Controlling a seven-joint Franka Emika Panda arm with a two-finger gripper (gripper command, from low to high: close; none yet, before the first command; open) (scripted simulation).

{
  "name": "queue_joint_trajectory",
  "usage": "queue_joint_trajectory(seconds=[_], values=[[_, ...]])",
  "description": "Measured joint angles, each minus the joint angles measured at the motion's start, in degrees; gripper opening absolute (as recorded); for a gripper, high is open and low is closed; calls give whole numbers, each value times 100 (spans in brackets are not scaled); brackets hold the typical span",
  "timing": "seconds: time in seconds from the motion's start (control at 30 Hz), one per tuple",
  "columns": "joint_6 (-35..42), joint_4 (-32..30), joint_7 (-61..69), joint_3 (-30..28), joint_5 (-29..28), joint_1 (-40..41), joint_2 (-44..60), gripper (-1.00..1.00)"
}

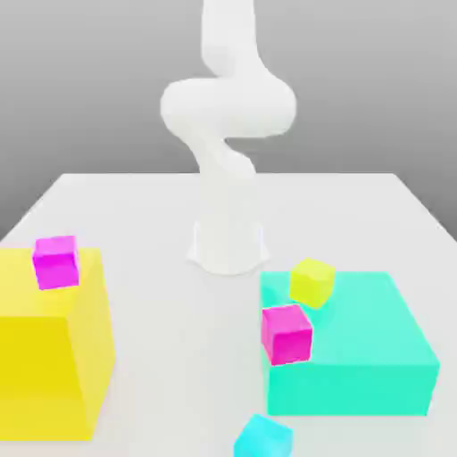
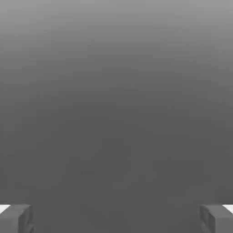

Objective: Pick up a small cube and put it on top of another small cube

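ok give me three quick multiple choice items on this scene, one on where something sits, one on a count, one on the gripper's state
1. Where is the small cyan cube?
A. on the yellow block
B. on the table in front of the turquoise block
C. on the turquoise block

2. How many small magenta cubes show?
A. one
B. two
C. three

3. How do the gripper's fingers stand?
A. wide apart, nothing between them
B. shut on a cube
C. shut, empty

Answers:
1 B: in the exterior view it lies on the table, near the turquoise block.
2 B: one on the yellow block, one on the turquoise block.
3 A: the hand view shows the gripper with bare space between its fingers.
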State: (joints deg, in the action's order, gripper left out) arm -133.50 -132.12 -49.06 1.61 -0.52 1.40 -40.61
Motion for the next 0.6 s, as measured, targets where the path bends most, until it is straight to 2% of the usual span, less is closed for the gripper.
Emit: queue_joint_trajectory(seconds=[0.37,0.6], values=[[-763,-152,-1536,626,-379,481,2319,0],[-1233,-245,-2533,793,-662,555,3776,0]])
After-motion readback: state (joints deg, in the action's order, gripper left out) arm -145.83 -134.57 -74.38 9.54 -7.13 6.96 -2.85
